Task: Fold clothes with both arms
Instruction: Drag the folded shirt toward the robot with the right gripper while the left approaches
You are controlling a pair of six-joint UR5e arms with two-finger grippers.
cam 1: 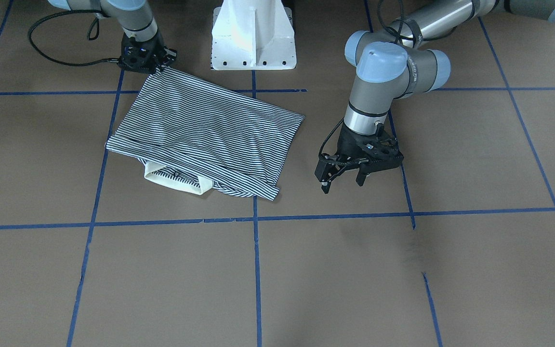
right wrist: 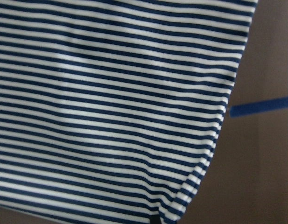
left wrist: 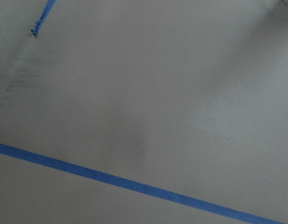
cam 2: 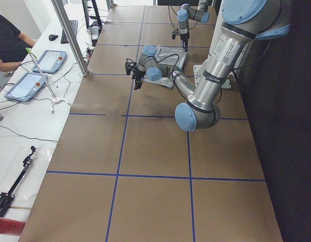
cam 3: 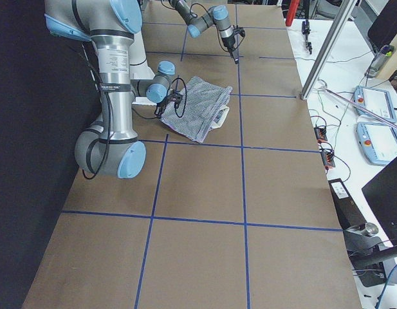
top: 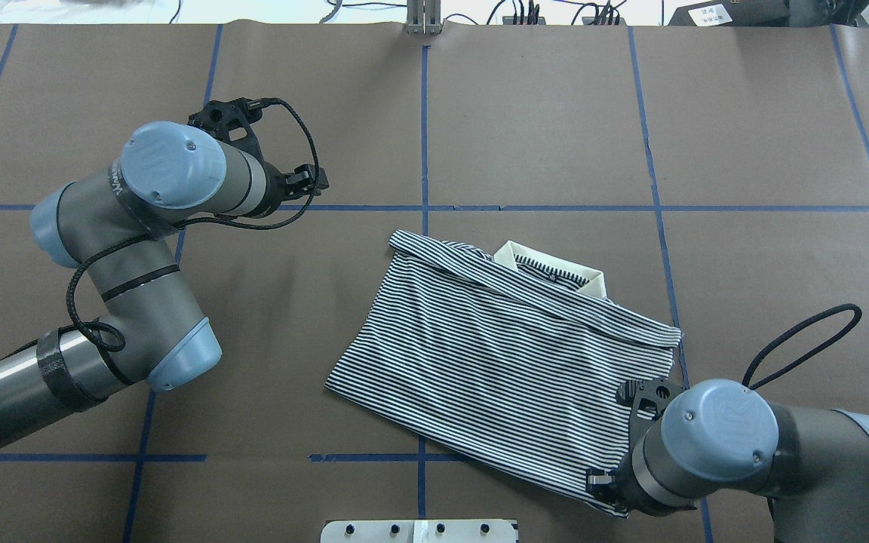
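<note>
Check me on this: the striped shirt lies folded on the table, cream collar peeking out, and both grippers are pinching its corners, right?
Not both. Only the right gripper pinches a corner of the striped shirt; the left gripper hangs open over bare table, apart from the cloth. The exterior front-facing view shows it.

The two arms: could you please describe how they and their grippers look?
Both the left arm and right arm are silver-grey tubes with light blue joint caps. The left gripper and right gripper are black, two-fingered, with looping black cables.
</note>
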